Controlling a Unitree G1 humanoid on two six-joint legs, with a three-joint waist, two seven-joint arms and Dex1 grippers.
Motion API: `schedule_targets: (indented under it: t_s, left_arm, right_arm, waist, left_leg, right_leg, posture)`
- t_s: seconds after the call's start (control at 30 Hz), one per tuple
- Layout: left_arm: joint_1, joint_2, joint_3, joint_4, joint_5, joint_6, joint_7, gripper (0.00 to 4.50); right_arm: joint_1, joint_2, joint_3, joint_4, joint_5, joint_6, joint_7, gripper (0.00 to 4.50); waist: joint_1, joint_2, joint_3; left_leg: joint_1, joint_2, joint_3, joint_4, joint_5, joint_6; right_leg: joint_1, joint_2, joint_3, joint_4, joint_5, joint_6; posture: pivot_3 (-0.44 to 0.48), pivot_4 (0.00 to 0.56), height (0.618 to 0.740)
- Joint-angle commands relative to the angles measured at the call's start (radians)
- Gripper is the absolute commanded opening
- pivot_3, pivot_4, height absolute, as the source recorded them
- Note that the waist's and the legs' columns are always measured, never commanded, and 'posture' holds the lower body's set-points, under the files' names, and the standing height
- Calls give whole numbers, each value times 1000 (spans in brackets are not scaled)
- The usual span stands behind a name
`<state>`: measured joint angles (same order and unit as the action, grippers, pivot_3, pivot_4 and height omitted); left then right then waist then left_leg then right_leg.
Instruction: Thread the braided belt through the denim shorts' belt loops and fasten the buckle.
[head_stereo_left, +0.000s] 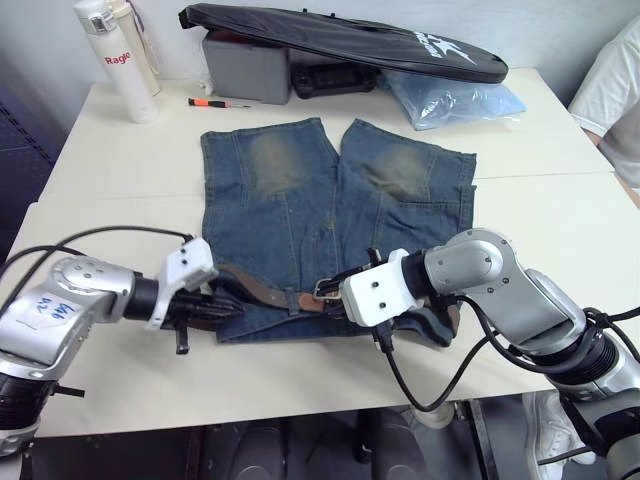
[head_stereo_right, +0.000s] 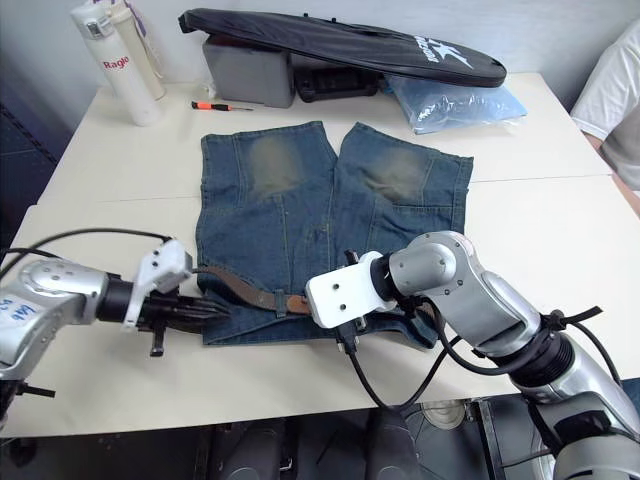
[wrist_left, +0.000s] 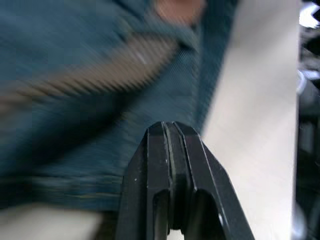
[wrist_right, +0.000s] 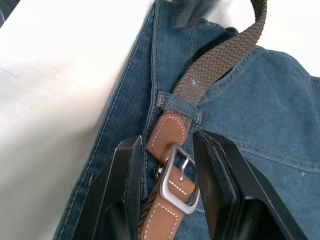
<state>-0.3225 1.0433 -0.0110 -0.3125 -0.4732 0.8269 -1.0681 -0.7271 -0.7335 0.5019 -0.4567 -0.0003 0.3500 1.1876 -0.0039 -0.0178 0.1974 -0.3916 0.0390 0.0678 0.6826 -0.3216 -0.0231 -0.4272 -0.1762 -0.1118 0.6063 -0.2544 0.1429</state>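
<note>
— Belt position? And the shorts?

— Shorts lay flat on the surface, waistband nearest the robot. The belt ran along that waistband, its woven part passing under a loop, its leather end fastened through the buckle.

— Left fingers?

— Pressed together with nothing between them, at the waistband's left edge, just over the denim.

— Right fingers?

— Spread apart, one on each side of the buckle, gripping nothing.
</note>
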Motion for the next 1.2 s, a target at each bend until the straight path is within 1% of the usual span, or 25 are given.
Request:
schedule_targets:
  t_s: [0.03, 0.2, 0.33, 0.47, 0.6, 0.77, 0.9, 1.2]
  left_arm:
    - [26, 5, -10, 4, 47, -65, 8, 0]
    - [65, -10, -30, -18, 60, -82, 15, 0]
    - [89, 1, -50, -43, 84, -94, 25, 0]
    - [112, 11, -75, -38, 143, -123, 47, 0]
    - [129, -5, -97, -27, 173, -141, 59, 0]
    - [126, -10, -103, -20, 173, -142, 58, 0]
    - [125, -8, -105, -21, 171, -137, 57, 0]
    - [126, -4, -101, -25, 167, -125, 56, 0]
  right_arm:
    - [0, 5, -27, -11, -1, -6, 1, 1837]
    - [1, 5, -25, -7, -1, -4, 3, 1837]
    - [2, 3, -20, -3, -5, 0, 6, 1837]
    - [18, 13, -5, 13, -22, -17, -5, 1837]
    - [18, 59, 40, 102, -111, -127, -57, 1837]
    - [34, 95, 81, 164, -168, -226, -62, 1837]
    - [38, 102, 92, 206, -208, -281, -61, 1837]
    - [47, 101, 72, 224, -244, -301, -64, 1837]
  waist:
    - [-1, 0, 0]
    - [1, 0, 0]
    - [2, 0, 0]
    - [2, 0, 0]
    - [1, 0, -1]
    - [2, 1, -1]
    - [2, 1, -1]
    - [2, 1, -1]
  left_leg:
    - [0, 0, 0, 0, 0, 0]
    - [0, 0, 0, 0, 0, 0]
    - [0, 0, 0, 0, 0, 0]
    - [0, 0, 0, 0, 0, 0]
    - [1, 0, 0, 0, 0, 0]
    - [2, 0, 0, 0, 0, 0]
    - [2, 0, 0, 0, 0, 0]
    - [2, 0, 0, 0, 0, 0]
  right_leg:
    - [0, 0, 0, 0, 0, 0]
    - [0, 0, 0, 0, 0, 0]
    - [0, 0, 0, 0, 0, 0]
    - [0, 0, 0, 0, 0, 0]
    - [1, 0, 0, 1, 0, -1]
    - [1, 0, 0, 1, 0, -1]
    - [1, 0, 0, 1, 0, -1]
    - [1, 0, 0, 1, 0, -1]
  posture:
    - [0, 150, 740]
    - [0, 150, 740]
    - [0, 150, 740]
    - [0, 150, 740]
    - [0, 150, 740]
    - [0, 150, 740]
    - [0, 150, 740]
    - [0, 150, 740]
